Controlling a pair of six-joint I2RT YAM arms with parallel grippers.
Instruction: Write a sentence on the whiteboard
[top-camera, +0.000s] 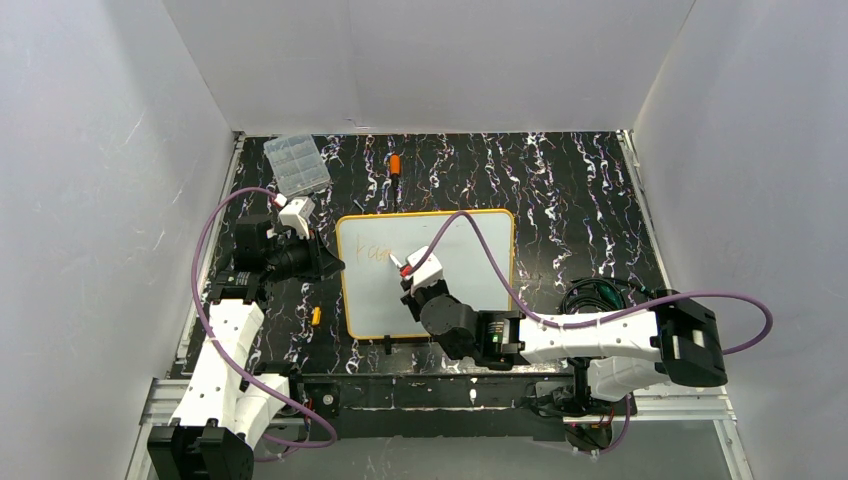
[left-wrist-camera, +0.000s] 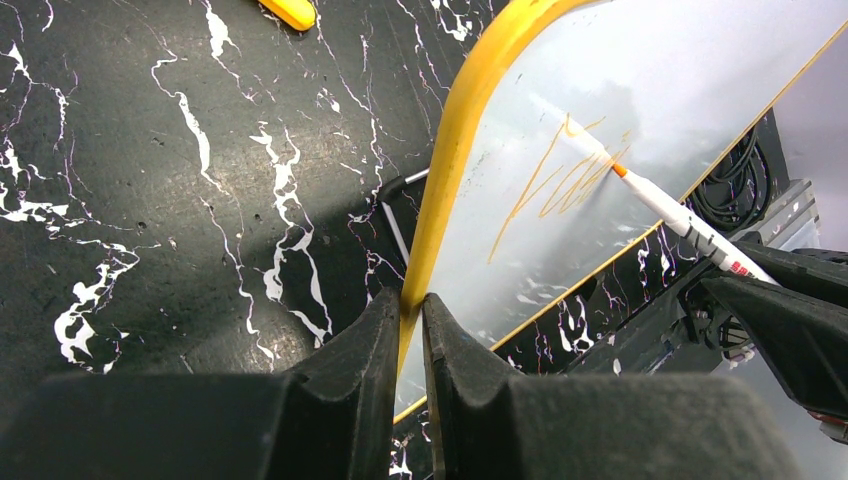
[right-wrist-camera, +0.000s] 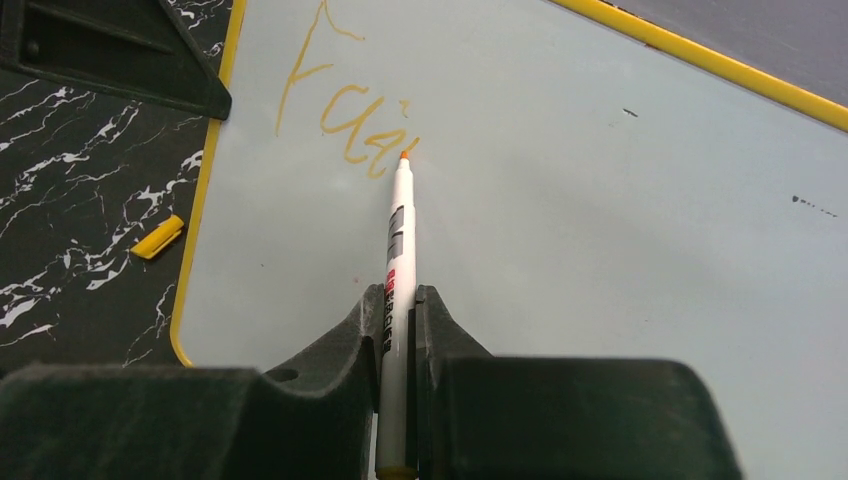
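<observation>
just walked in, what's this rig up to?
It is writing on the whiteboard. The right gripper has its jaws shut on a white marker, orange tip touching the board. The left gripper pinches the board's yellow rim at its left edge. The sentence is barely begun: a few orange letters near the top left corner, the rest blank.

Observed: the whiteboard (top-camera: 375, 300) is propped at a tilt at mid-table, face up and slightly skewed. It is white with rounded corners and a thin yellow-orange rim. Small dark specks mark its face. Observed: the sentence (top-camera: 376, 252) is incomplete, with a few thin orange-yellow letters near the board's upper-left corner.
</observation>
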